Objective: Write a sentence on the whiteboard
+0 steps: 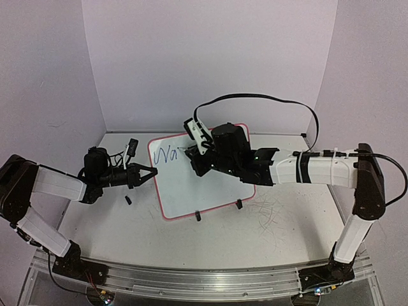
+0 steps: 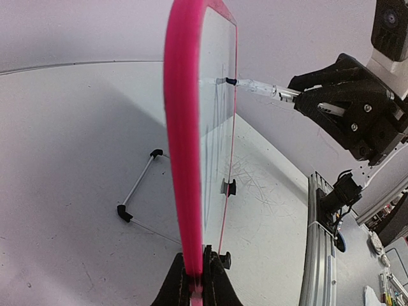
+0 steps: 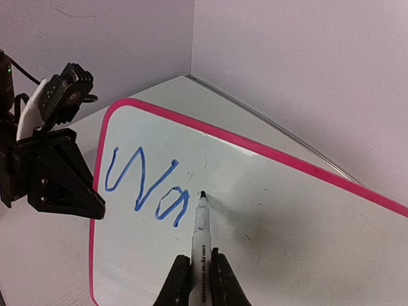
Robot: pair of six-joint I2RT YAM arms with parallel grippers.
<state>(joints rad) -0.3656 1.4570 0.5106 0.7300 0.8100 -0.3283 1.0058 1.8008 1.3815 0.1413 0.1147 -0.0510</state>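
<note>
The whiteboard (image 1: pixel 194 191) is stood tilted on its wire stand (image 2: pixel 137 188) at the middle of the tabletop (image 1: pixel 223 245), nearer the far edge. Its left rim is clamped by the closed left end effector (image 2: pixel 194 285). A marker (image 3: pixel 199 233) is gripped in the closed right end effector (image 3: pixel 197 280), and its tip is set on the board just right of the sentence (image 3: pixel 146 185), of which only "Wa" is written.

Most of the writing is judged to be left, so the risks lie in the strokes. If the tip is pressed too hard, the board could be pushed back on the light stand or twisted about the narrow rim grip, and the line would be smeared or broken. If too little pressure is applied, gaps would be left in the letters. The marker could be rotated or slid between the fingers by sideways drag. Space could be exhausted if letters this large are continued.
</note>
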